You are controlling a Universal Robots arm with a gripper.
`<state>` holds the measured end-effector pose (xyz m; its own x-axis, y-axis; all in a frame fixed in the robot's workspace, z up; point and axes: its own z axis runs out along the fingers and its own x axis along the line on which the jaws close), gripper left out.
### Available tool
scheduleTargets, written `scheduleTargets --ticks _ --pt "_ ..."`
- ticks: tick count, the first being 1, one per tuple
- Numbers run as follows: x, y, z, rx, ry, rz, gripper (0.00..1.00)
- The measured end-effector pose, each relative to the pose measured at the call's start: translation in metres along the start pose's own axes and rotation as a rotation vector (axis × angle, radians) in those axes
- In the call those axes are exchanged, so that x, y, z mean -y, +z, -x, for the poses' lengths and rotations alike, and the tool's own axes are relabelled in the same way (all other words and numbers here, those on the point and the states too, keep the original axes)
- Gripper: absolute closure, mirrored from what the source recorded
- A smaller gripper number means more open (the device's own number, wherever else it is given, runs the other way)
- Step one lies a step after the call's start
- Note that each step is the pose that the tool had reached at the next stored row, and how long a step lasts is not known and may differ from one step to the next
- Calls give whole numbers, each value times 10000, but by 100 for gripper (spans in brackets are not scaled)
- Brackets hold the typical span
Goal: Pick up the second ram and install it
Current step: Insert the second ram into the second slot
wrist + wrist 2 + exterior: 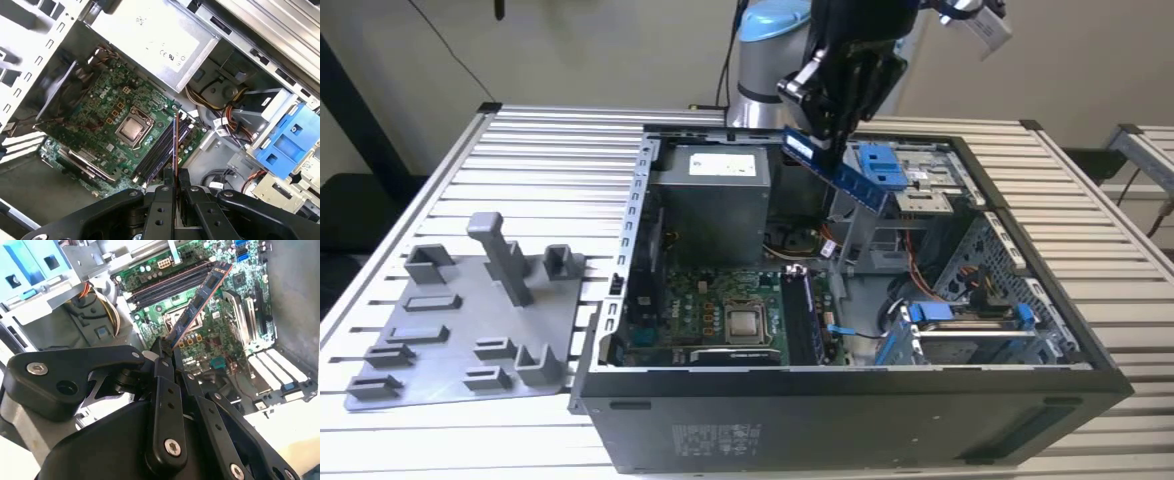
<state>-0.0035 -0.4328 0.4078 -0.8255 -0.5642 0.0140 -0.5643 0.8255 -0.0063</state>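
Exterior view | hand (pixel 819 135) clamped on the second ram (pixel 851 175), held tilted above the open computer case (pixel 854 400), clear of the motherboard (pixel 707 300) | judgement: it should sit parallel over the memory slots (pixel 155 157), pressed evenly.

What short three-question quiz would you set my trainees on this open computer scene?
1. True or false: the black end effector is shut on the long, thin, dark blue-green memory stick.
2. Where is that stick? A: seated in a motherboard slot. B: held tilted in the air over the open black computer case. C: lying on the slatted table.
3. Fill in: in the exterior view, the grey plastic holder tray with upright posts lies to the case's ____.

Key: 1 true; 2 B; 3 left.
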Motion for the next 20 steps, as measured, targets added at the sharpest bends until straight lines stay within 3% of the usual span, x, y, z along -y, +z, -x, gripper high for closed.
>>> scheduleTargets --ticks 8,14,20 --pt "4 17 6 17 783 44 86" --pt "26 23 38 26 1111 64 86" --pt "27 35 40 23 1832 73 86"
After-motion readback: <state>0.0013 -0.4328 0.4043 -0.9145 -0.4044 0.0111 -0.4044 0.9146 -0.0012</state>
